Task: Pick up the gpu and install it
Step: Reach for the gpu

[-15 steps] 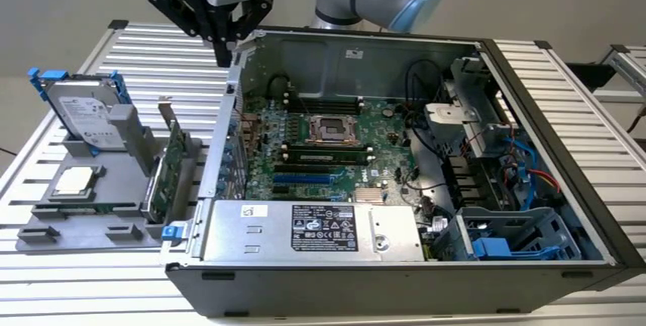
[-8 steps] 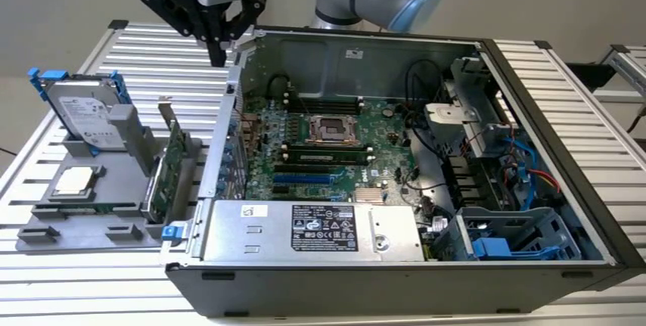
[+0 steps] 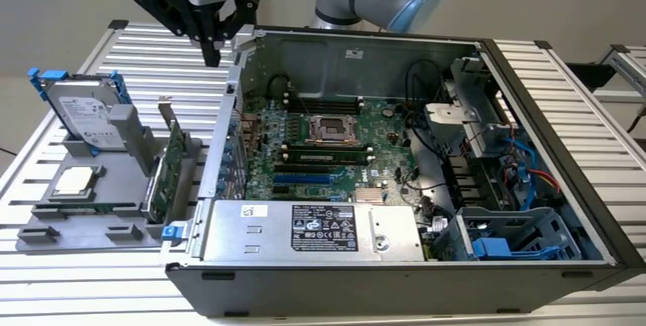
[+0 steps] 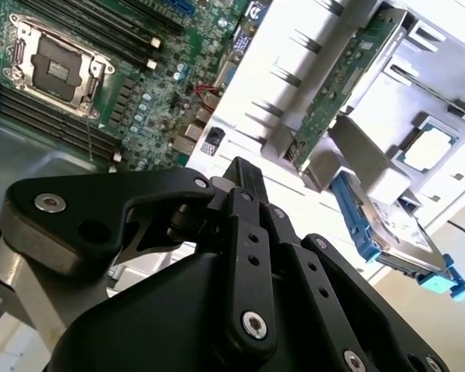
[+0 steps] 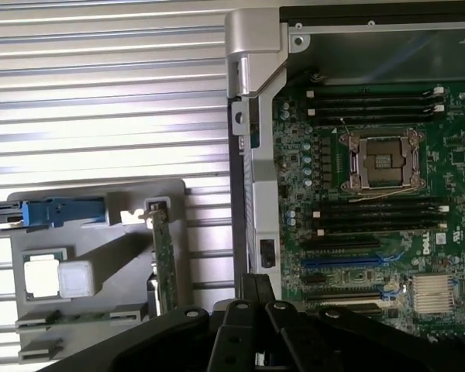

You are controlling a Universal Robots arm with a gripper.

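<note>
gpu edge-on, jaws apparently together

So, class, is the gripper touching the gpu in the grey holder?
Apart. In the exterior view the gripper hangs high by a corner of the case, well clear of the gpu standing in its holder.

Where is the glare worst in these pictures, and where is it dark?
First wrist view: the ribbed table glares nearly white. Second wrist view: the case wall washes out, the gripper looks dark. Exterior view: even light, mild shadow inside the computer case.
</note>
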